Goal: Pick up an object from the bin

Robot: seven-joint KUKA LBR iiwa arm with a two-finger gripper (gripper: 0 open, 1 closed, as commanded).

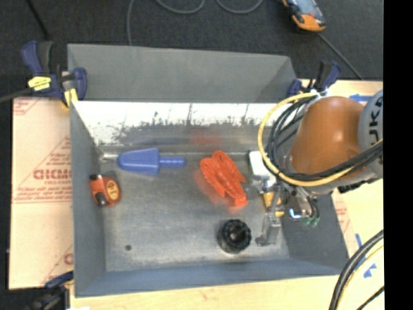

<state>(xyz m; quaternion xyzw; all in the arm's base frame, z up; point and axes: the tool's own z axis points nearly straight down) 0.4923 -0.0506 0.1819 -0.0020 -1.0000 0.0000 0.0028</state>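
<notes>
- My end effector (268,232) hangs low at the right end of the grey metal bin (193,124), down near the floor and close to the right wall. From this camera I cannot tell whether it is open or closed.
- Just to its left, near the bin's front wall, lies a black round knob-like object (233,234), the nearest thing to it. I cannot tell whether the two touch.
- Up and left of the end effector, about mid-bin, an orange ribbed plastic piece (222,178) lies slantwise, running from upper left to lower right.
- Farther left, toward the back wall, a blue plastic cone with a short blue stem (147,161) lies on its side, stem pointing right.
- By the left wall, well apart from the rest, sits a small orange-and-black tape measure (105,190).
- Above the end effector, the arm's brown-orange domed cover (326,134) and looped black and yellow cables (277,141) reach in over the bin's right rim.
</notes>
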